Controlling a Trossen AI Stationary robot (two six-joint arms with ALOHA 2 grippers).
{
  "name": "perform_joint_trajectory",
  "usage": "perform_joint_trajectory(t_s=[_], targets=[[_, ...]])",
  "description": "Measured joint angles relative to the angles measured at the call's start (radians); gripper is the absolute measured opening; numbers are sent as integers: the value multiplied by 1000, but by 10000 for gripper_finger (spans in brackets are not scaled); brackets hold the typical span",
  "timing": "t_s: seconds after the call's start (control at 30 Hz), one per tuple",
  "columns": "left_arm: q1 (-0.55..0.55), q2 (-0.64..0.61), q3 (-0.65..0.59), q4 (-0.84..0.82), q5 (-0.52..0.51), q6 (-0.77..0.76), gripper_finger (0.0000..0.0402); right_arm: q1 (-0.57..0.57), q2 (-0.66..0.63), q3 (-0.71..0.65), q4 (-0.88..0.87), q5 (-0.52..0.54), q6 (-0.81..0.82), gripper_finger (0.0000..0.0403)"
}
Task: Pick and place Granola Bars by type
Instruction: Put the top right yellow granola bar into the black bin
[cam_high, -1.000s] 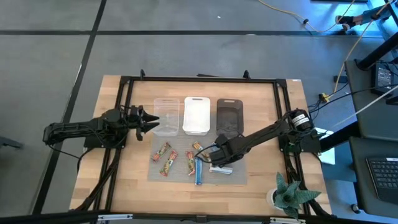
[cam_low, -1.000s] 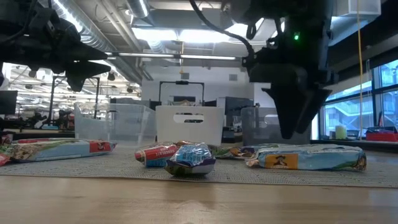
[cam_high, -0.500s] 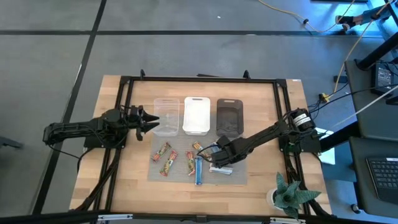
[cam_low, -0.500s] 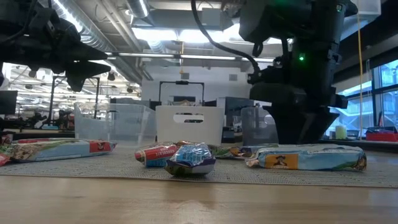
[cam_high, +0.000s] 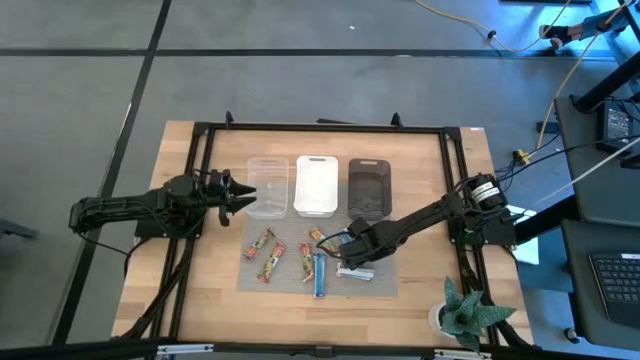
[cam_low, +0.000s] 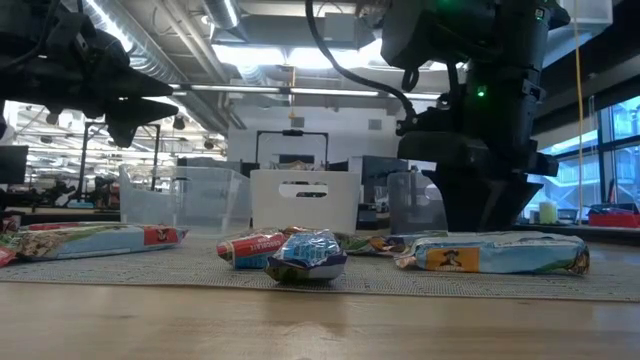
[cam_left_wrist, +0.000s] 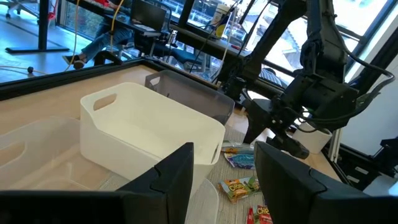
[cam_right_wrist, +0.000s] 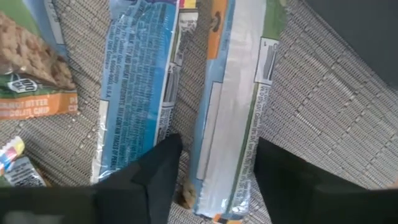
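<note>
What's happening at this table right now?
The right gripper is down on the grey mat, its fingers straddling a silver-blue granola bar without closing on it yet. A blue bar lies right beside it, and more bars are scattered across the mat. Three bins stand in a row behind the mat. The left gripper waits near the clear bin, holding nothing.

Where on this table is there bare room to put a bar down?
Bare wood runs between the dark bin and the frame rail, and along the table's front edge below the grey mat. The mat's middle is crowded: granola bars and the right end effector.
</note>
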Motion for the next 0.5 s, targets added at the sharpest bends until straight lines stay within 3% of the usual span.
perform_joint_trajectory(t_s=[0.23, 0.5], targets=[[0, 0, 0, 0, 0, 0, 162, 0, 1, 0, 3, -4, -1, 149], [0, 0, 0, 0, 0, 0, 162, 0, 2, 0, 1, -6, -3, 139]])
